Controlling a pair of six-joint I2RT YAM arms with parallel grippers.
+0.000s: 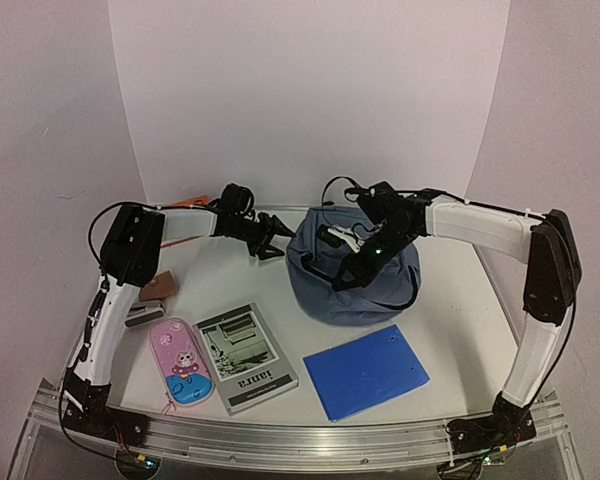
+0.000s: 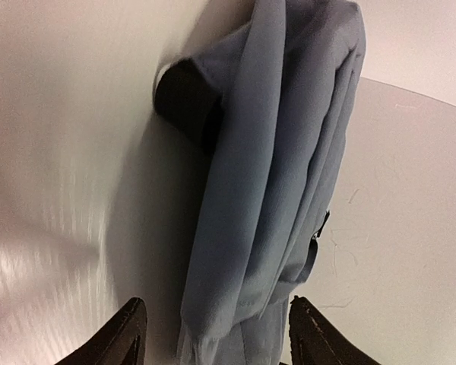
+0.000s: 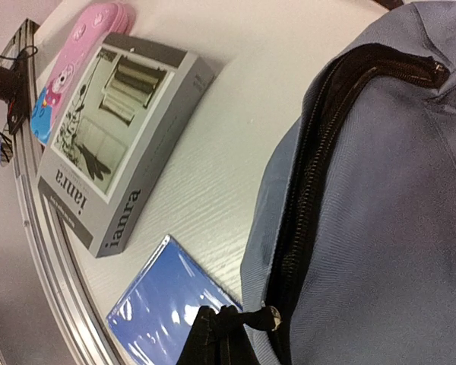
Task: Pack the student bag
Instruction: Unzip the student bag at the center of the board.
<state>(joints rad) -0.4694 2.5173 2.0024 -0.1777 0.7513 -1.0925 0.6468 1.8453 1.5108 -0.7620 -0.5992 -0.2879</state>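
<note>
Student bag (image 1: 360, 290) slumps mid-table (image 1: 450, 310), behind the folder (image 1: 365, 372); unzipping appears the step in hand. Right gripper (image 3: 216, 336) pinches the zipper pull (image 3: 267, 318) tight. Left gripper (image 2: 219, 331) gapes around bag fabric, which it should next grip as a brace.

On my top feed the student bag (image 1: 365, 290) reads slate blue, and its zipper (image 3: 319, 144) is near black. Lower right of centre, the folder (image 1: 365, 372) is bright blue. The book (image 1: 245, 357) has a grey cover with a black-and-white picture. The pencil case (image 1: 180, 363) is pink, with a cartoon animal and a blue patch. The table (image 1: 460, 310) is white.
</note>
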